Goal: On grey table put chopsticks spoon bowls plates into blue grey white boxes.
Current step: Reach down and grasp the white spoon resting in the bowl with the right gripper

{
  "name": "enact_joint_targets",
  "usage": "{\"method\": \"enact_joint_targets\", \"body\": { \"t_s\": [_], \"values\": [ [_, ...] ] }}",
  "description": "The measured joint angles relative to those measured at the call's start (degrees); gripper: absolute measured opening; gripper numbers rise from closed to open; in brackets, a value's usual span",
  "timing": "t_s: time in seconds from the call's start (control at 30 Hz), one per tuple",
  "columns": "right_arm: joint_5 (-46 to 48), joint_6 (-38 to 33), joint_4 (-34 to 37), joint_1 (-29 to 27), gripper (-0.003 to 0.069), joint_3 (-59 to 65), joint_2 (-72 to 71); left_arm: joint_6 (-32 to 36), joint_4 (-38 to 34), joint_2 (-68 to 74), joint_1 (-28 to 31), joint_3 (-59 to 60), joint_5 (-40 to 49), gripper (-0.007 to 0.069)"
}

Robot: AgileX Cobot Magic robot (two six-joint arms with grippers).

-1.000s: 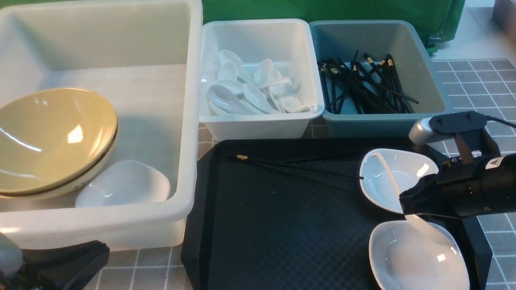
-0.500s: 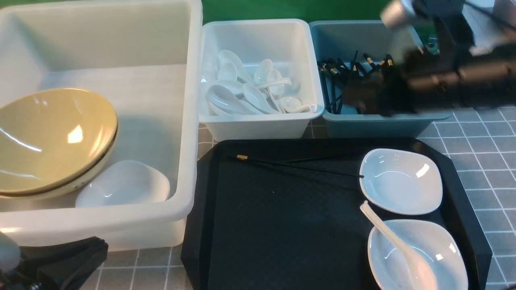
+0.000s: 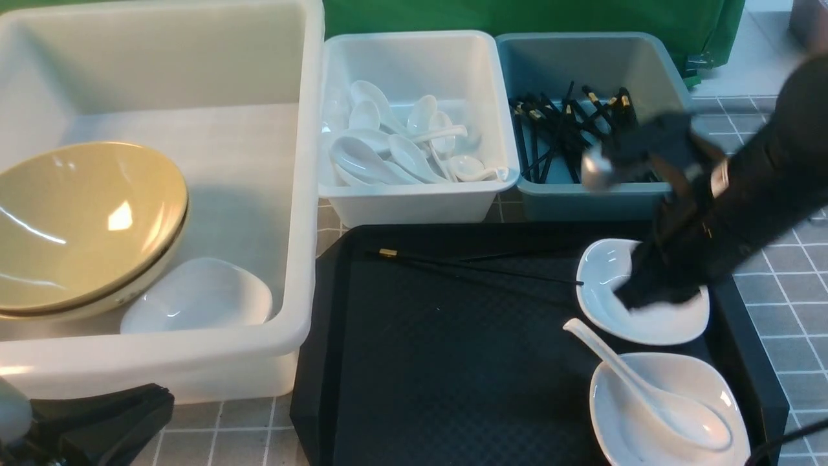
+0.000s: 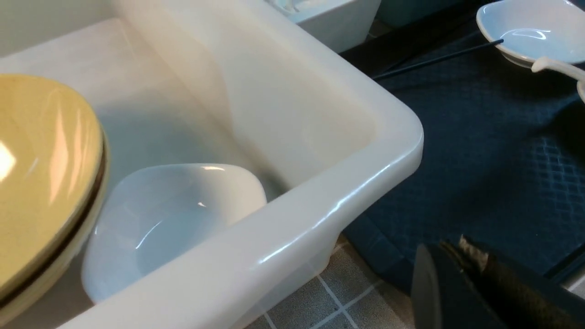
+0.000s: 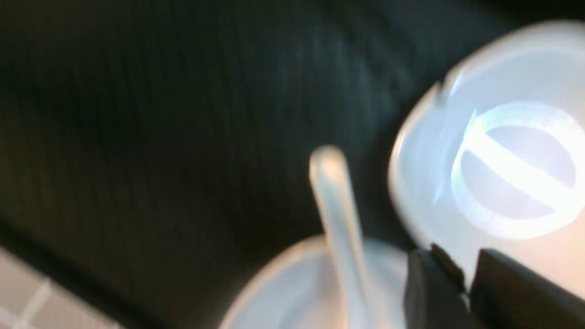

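Grey worktop [image 3: 795, 310] sorting looks mostly done — bowls [image 3: 84, 220] and 1 plate [image 3: 197, 294] in the tub [image 3: 304, 194], spoons [image 3: 388, 155] and chopsticks [image 3: 569, 136] binned — yet a second plate [image 3: 601, 285] sits under the blurred right jaws (gap unreadable), a spoon-bearing plate [image 3: 621, 421] nearer, loose chopsticks [image 3: 479, 268] leftward; left jaws pressed together.

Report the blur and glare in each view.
Front view: mostly sharp, but the right arm is motion-smeared, and bright glare spots sit on the yellow bowl. Left wrist view: crisp, with a highlight streak along the tub rim. Right wrist view: heavily motion-blurred, the spoon handle is streaked, and a ring-shaped light reflection sits on the plate.
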Motion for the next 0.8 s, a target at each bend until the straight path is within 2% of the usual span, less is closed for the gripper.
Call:
{"method": "enact_joint_targets", "body": {
  "t_s": [0.1, 0.23, 0.4, 0.57, 0.8],
  "values": [
    [-1.60, 0.00, -0.46, 0.00, 0.0303, 4.65, 0.23, 0.01, 0.00, 0.00, 0.00, 0.00, -0.19, -0.0011],
    [-9.07, -0.53, -0.53, 0.48, 0.0402, 9.13, 2.03, -0.06, 0.00, 0.00, 0.00, 0.00, -0.33, -0.0011],
    [-11.72, -2.03, -0.39, 1.58, 0.0405, 9.47, 4.75, -0.56, 0.00, 0.00, 0.00, 0.00, -0.33, -0.0011],
    [-12.80, -2.21, 0.58, 2.64, 0.0319, 9.47, 6.83, -0.61, 0.00, 0.00, 0.00, 0.00, -0.33, -0.0011],
    [-11.90, -2.62, 0.26, 2.84, 0.0094, 9.47, 5.28, -0.61, 0.00, -0.48, 0.00, 0.00, -0.33, -0.0011]
  ]
}}
